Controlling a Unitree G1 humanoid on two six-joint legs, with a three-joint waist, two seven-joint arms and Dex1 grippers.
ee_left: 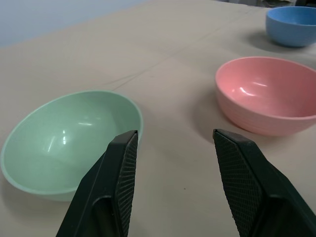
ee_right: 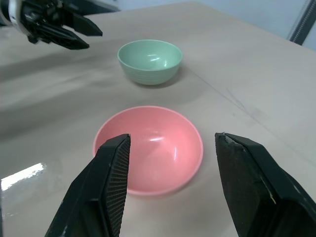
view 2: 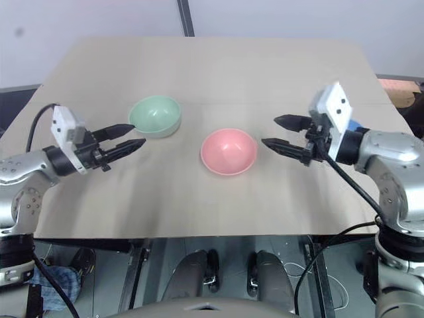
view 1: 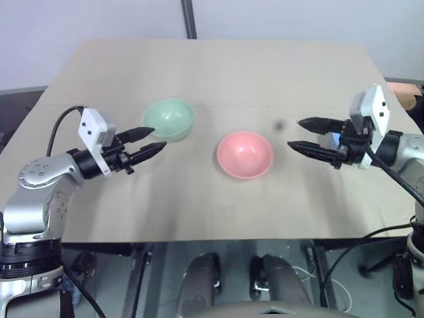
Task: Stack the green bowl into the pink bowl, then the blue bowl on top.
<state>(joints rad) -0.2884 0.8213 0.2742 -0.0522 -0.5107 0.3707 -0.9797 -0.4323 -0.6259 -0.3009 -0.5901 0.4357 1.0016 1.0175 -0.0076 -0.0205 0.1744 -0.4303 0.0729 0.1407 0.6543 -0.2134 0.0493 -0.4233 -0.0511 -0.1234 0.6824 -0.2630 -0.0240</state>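
The green bowl (view 1: 169, 119) sits toward the table's (view 1: 218, 205) far left, the pink bowl (view 1: 244, 154) mid-table. Both look light, stiff and slippery; pinching the rim seems best. Left gripper (view 1: 150, 142) and right gripper (view 1: 303, 134) hover with fingers apart, empty.

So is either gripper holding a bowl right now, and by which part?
Nothing is held. The left gripper and the right gripper are both open and empty, above the table.
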